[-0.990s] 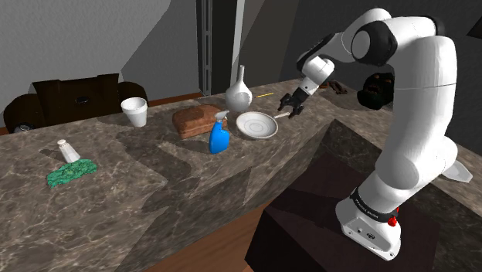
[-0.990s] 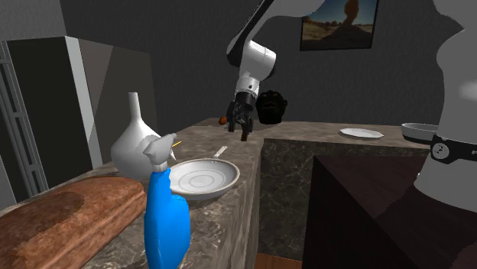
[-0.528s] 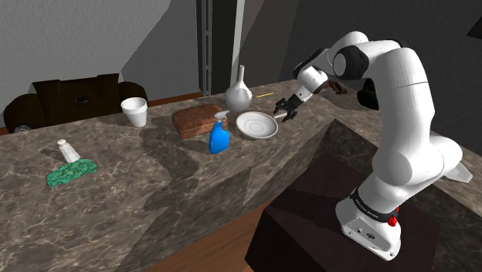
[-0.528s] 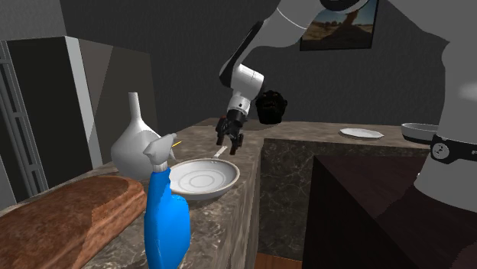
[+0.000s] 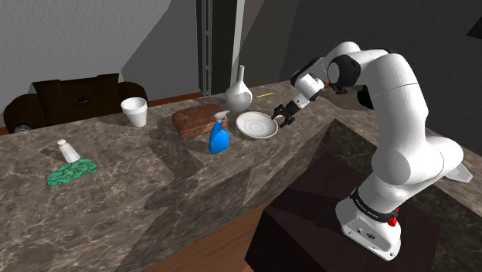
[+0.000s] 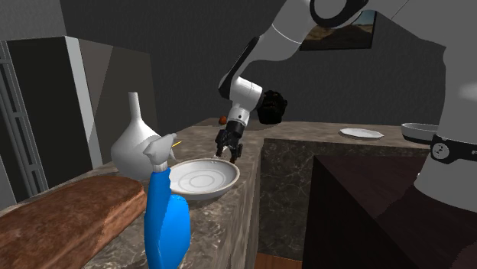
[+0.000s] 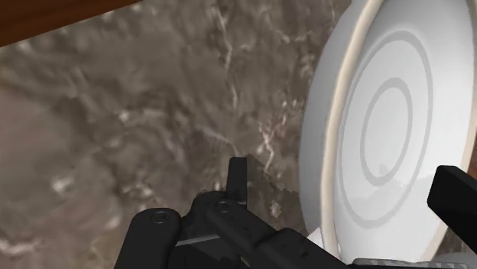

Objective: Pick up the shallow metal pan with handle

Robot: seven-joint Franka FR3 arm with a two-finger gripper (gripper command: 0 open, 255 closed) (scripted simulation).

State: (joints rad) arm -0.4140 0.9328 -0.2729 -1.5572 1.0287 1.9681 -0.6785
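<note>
the shallow white pan [image 5: 257, 125], drawn pale with a ringed floor and a thin raised rim, sat flat on the brown marbled counter [image 5: 154, 193]. in the shoulder view it lay between two and three o'clock from the blue spray bottle [image 5: 219, 136] and at five o'clock from the white long-necked vase [image 5: 239, 94], with the brown loaf of bread [image 5: 195, 120] at its nine o'clock. the all-black gripper [image 5: 283, 114] hung low at the pan's two o'clock edge, just beside the rim. in the wrist view its fingers [image 7: 238, 177] stood spread wide, the pan's rim running between them, and neither seemed to press on it, so nothing was held.

we judged the pan light and stiff, a thing that would not flex under a pinch, yet smooth and likely slippery where the rim curves. being shallow, it offered little wall to bite. a grip on one side would leave the rest hanging out, so it could tip or swivel between the fingers as it rose. the handle seemed the better place, though we could not make it out clearly beneath the gripper; failing that, a firm pinch across the rim, one finger inside and one outside, looked workable.
</note>
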